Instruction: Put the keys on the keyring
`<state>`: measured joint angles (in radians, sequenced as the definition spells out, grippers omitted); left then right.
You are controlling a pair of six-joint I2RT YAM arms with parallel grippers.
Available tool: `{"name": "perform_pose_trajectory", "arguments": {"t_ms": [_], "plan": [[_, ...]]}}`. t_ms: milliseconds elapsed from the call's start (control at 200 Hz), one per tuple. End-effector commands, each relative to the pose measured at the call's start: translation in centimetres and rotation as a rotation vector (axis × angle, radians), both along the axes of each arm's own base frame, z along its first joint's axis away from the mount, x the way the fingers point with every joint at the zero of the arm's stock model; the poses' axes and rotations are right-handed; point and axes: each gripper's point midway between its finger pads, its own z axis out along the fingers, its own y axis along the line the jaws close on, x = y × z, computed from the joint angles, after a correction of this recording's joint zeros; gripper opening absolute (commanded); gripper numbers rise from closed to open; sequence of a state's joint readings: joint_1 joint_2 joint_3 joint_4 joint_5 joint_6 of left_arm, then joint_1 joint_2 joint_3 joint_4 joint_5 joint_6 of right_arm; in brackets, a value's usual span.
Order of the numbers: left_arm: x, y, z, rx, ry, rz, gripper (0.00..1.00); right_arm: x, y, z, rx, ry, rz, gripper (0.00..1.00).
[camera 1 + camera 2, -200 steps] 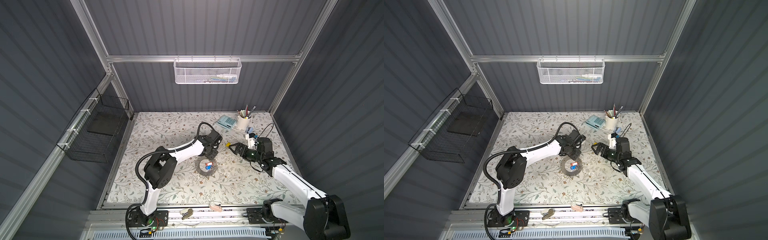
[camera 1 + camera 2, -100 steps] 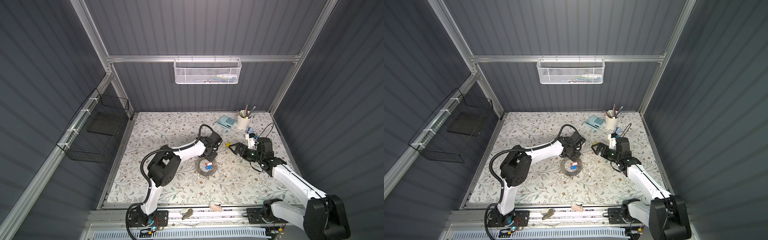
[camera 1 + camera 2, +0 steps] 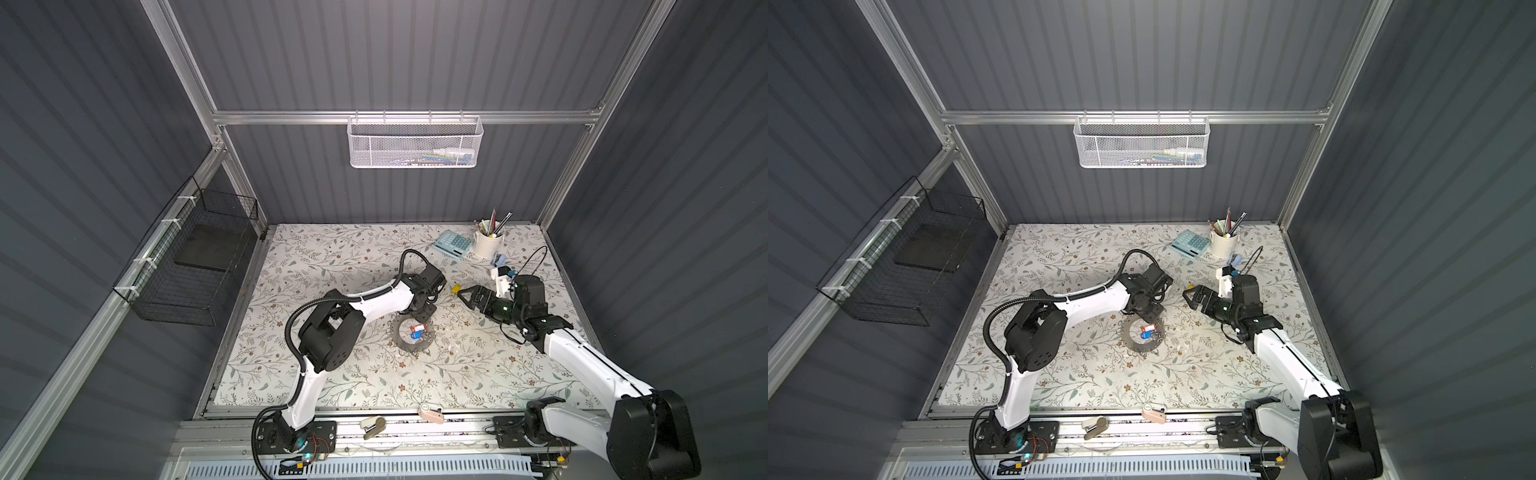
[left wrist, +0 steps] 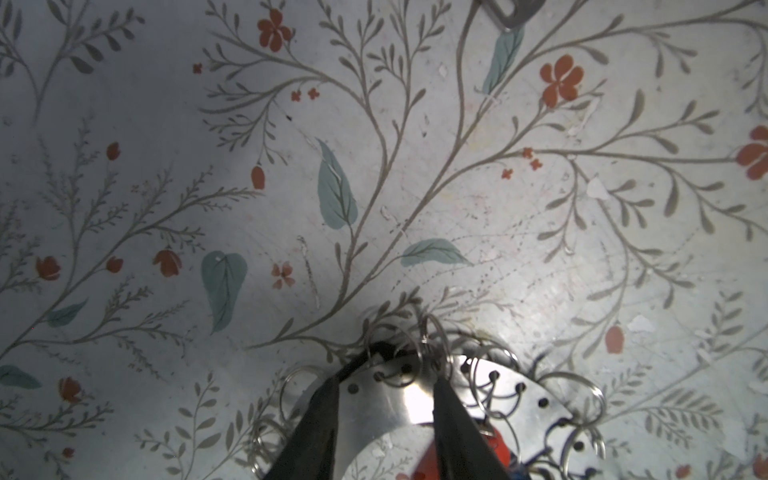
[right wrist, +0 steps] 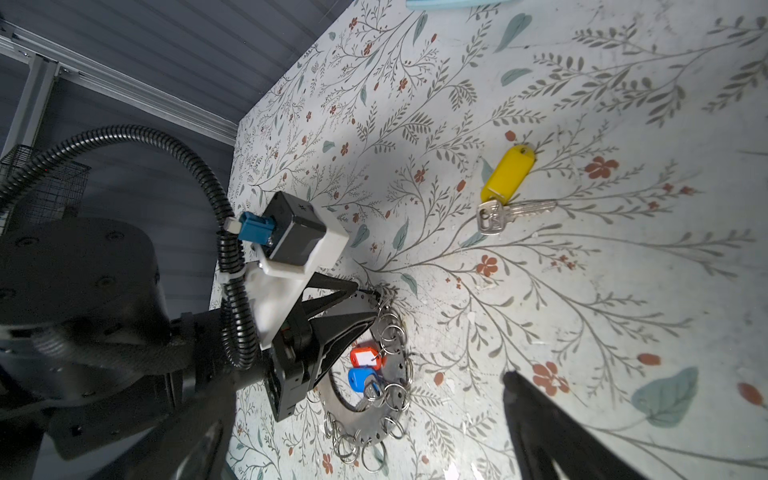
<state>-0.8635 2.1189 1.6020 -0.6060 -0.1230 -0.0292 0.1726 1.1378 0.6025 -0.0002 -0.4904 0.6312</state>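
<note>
The keyring (image 3: 399,337) (image 3: 1128,338) lies flat mid-table, a grey metal ring with wire loops round its rim. A red-tagged key (image 5: 365,358) and a blue-tagged key (image 5: 360,379) lie in its open centre, their ends at the loops. My left gripper (image 3: 422,319) (image 4: 405,362) points down at the keyring's far edge. Its jaws stand part open astride the band (image 4: 390,401), with a few loops between them. A yellow-tagged key (image 5: 508,174) (image 3: 456,287) lies loose on the table behind the keyring. My right gripper (image 3: 462,294) (image 5: 365,399) hovers wide open and empty just right of it.
A pale blue calculator (image 3: 453,244), a white pen cup (image 3: 487,245) and a pale blue clip (image 3: 498,260) sit at the back right. A white mesh basket (image 3: 415,143) hangs on the back wall, and a black wire basket (image 3: 195,266) on the left wall. A stapler (image 3: 374,426) lies on the front rail.
My left arm has shifted, bringing its gripper down onto the keyring's far edge, with the jaws slightly narrower. The right arm and the keys have not moved.
</note>
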Motion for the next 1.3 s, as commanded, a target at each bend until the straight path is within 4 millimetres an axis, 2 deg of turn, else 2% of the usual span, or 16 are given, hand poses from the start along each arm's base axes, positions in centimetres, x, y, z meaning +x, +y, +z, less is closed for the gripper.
{"name": "perform_pose_trajectory", "arguments": {"t_ms": [0,315,910,1296], "plan": [[0.29,-0.45,-0.02,0.007,-0.006,0.009,0.37,0.11,0.15,0.27,-0.003,-0.012,0.007,0.99],[0.73,-0.43,-0.77,0.021,-0.009,0.032,0.31,0.08,0.20,0.23,-0.002,-0.010,0.010,0.99],[1.02,-0.50,-0.78,0.027,-0.012,0.057,0.25,0.02,0.15,0.41,-0.003,-0.017,0.009,0.99],[0.38,-0.86,-0.47,-0.006,0.020,0.071,0.13,-0.01,0.15,0.28,-0.001,-0.014,0.008,0.99]]}}
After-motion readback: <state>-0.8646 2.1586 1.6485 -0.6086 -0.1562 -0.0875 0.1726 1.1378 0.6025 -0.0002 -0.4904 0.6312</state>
